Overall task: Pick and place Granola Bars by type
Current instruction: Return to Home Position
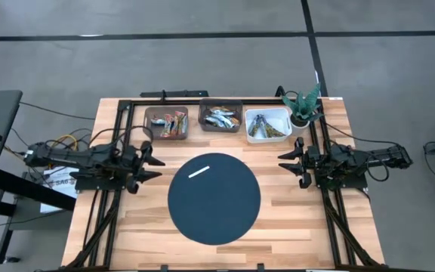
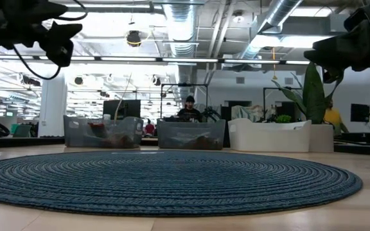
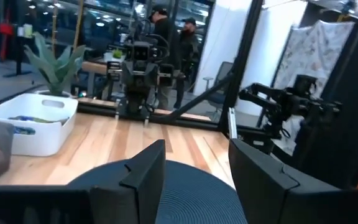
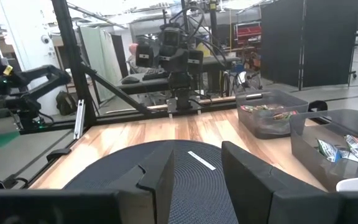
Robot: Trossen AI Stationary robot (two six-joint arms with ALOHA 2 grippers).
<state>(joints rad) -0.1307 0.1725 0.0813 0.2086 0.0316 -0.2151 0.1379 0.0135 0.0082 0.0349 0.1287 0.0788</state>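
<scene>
The granola bars lie sorted in three bins along the table's far edge. Red-orange bars (image 1: 166, 123) fill the left grey bin, blue-white bars (image 1: 221, 118) the middle grey bin, and green-brown bars (image 1: 266, 127) the white bin. A thin white oblong piece (image 1: 200, 171) lies on the round dark blue mat (image 1: 214, 208); whether it is a bar, I cannot tell. My left gripper (image 1: 159, 168) hovers open at the mat's left edge. My right gripper (image 1: 282, 162) hovers open at the mat's right edge. Both point toward each other, above the table.
A potted plant (image 1: 304, 106) stands at the far right corner beside the white bin (image 1: 285, 115). Black frame rails run along the table's left, right and far sides. In the low view, people sit in the room behind the bins.
</scene>
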